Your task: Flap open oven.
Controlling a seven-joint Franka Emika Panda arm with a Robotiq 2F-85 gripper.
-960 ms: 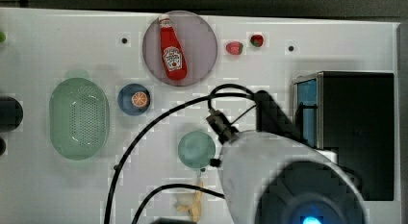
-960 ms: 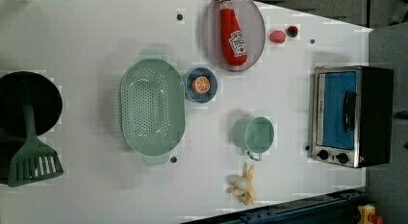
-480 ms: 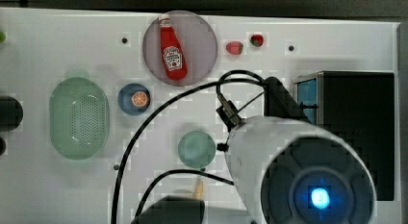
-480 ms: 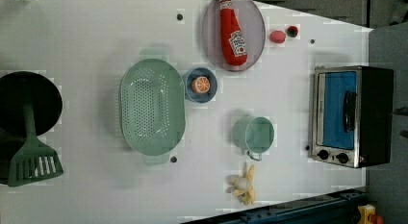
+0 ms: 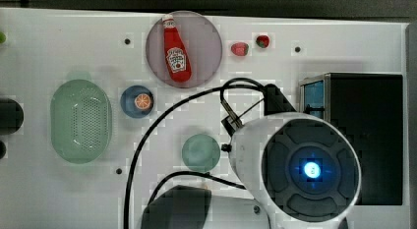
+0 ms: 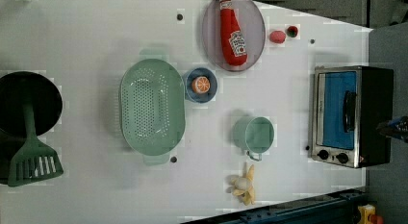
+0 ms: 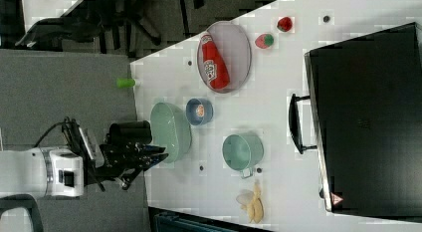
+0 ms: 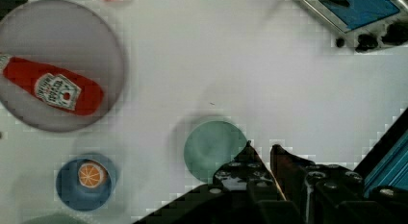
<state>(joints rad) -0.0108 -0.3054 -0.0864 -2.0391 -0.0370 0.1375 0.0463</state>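
Looking at the wrist view, we see the gripper [image 8: 262,154] with its 2 fingertips [image 8: 246,155] nearly together, just a thin gap between them, nothing held. It hangs above the white table [image 8: 240,65], tips over the edge of the green mug [image 8: 211,148]. In the right view the gripper [image 7: 157,156] is well apart from the oven [image 7: 368,117], out past the table's far edge in front of the green colander [image 7: 171,131].

Oven [image 6: 351,116] sits at the left view's right end of the table [image 6: 96,31]. Door is shut: bluish glass flush with the silver frame, bar handle [image 6: 349,111] across it, 2 dark knobs [image 6: 333,156] beside the glass. In the top view the arm's round wrist housing [image 5: 305,170] covers part of the oven [image 5: 373,121].

Other items, left view:
- ketchup bottle [image 6: 232,31] lying on a grey plate [image 6: 255,22]
- 2 small red fruits [image 6: 284,34] beside the plate
- blue bowl [image 6: 190,87] with an orange slice [image 6: 201,83], beside the colander [image 6: 151,106]
- mug [image 6: 254,133] between colander and oven
- banana [image 6: 244,184] near the mug
- black pot [image 6: 29,104] with a green spatula [image 6: 32,156] on it
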